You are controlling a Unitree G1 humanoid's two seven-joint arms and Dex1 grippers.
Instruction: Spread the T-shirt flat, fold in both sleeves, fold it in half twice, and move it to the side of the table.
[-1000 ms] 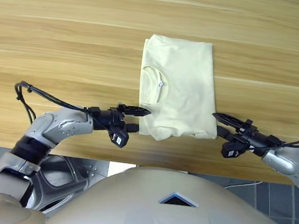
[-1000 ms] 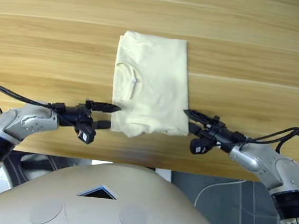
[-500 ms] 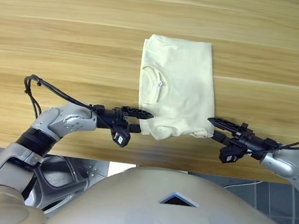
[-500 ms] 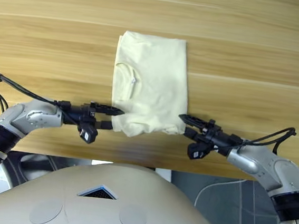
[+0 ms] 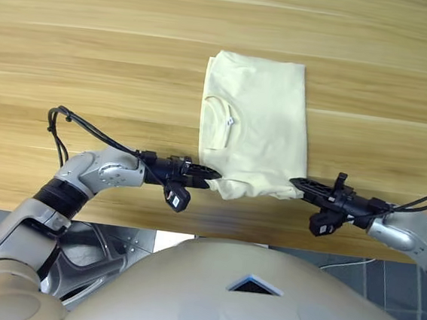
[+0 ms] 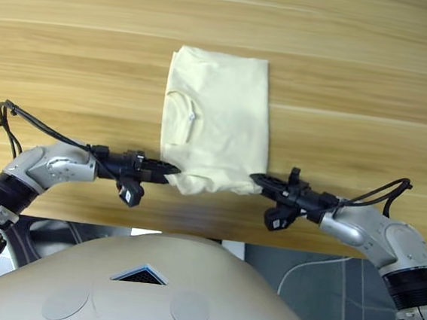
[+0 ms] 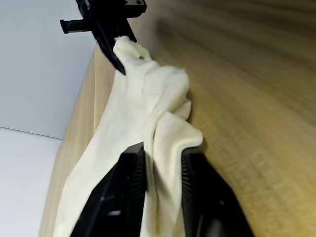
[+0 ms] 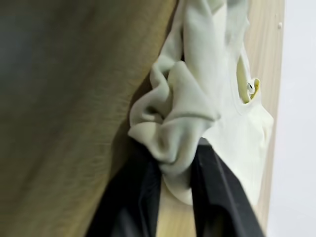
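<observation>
T-shirt [image 5: 254, 126] on bench [image 5: 95, 58]: compact rectangle, sleeves tucked. Left pincer [image 5: 210, 176] and right pincer [image 5: 296, 184] each clamp its near corners. Probably left: last halving, moving aside.

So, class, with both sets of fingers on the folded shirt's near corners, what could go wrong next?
Both the left gripper and right gripper pinch bunched wads of the T-shirt, so layers may slip and skew the next fold. Its near edge lies close to the table edge; a pull might drag it off.
</observation>
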